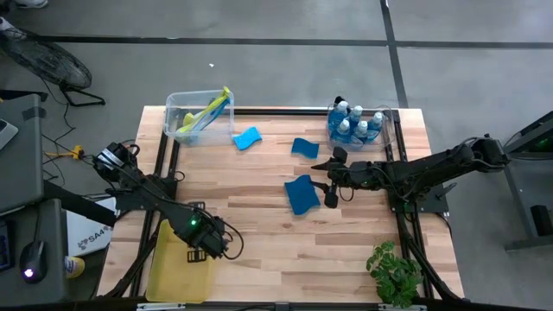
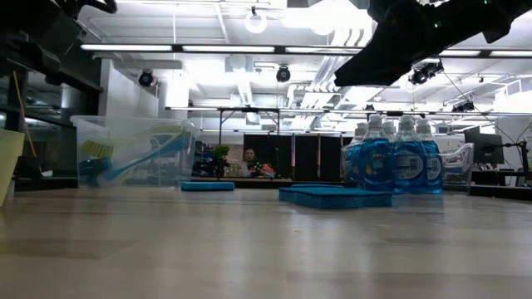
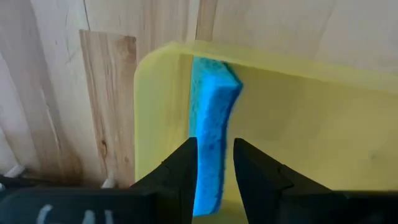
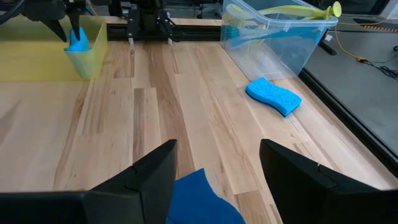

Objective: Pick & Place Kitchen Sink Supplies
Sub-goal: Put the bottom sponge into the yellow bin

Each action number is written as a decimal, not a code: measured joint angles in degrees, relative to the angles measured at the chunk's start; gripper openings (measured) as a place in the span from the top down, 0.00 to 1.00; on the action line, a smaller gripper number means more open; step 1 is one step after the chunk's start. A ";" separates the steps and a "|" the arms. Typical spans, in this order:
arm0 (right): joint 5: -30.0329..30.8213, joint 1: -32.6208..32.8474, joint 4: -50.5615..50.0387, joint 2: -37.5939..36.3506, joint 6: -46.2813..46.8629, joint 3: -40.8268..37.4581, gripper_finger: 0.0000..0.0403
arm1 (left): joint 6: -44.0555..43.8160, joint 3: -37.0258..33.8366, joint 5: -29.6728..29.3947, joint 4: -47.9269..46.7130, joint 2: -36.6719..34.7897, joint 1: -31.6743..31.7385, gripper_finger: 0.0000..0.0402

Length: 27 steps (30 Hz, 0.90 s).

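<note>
2 claws at work. High view: left claw (image 1: 210,251) hung over yellow tray (image 1: 166,278) at counter (image 1: 259,268) near edge; right claw (image 1: 327,182) beside flat sponge (image 1: 301,193); 2 more sponges, brush bin (image 1: 177,111), soap bottles (image 1: 356,123) farther back.

Left wrist view: narrow jaws flanked upright blue sponge (image 3: 211,127) inside tray, contact unclear; judged placing step, release next.

Right wrist view: wide, empty jaws over sponge edge; grasp likely needed lowering first.

Grey concrete floor (image 1: 259,52) (dark seams), bright ceiling lights (image 2: 258,21) overhead.
</note>
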 joint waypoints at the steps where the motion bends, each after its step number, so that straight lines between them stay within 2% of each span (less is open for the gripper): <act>1: -0.02 0.00 -0.01 0.00 0.00 0.00 0.45 | -0.55 0.00 0.22 -0.06 -0.01 0.00 0.75; 7: -2.40 0.00 -1.53 0.00 0.00 0.00 0.45 | -1.52 1.04 1.51 -3.00 -0.11 0.00 0.75; 13: -10.31 -0.04 -6.75 0.96 -2.79 -0.32 0.45 | -1.52 5.50 -1.24 -10.74 -0.11 0.00 0.75; 18: -16.20 0.00 -6.84 3.84 -7.28 -2.69 0.45 | -1.53 9.05 -7.89 -13.29 -0.11 0.00 0.75; 27: -19.77 0.00 -4.15 9.32 -15.23 -6.10 0.45 | -1.33 10.29 -21.98 -8.24 -0.13 0.00 0.75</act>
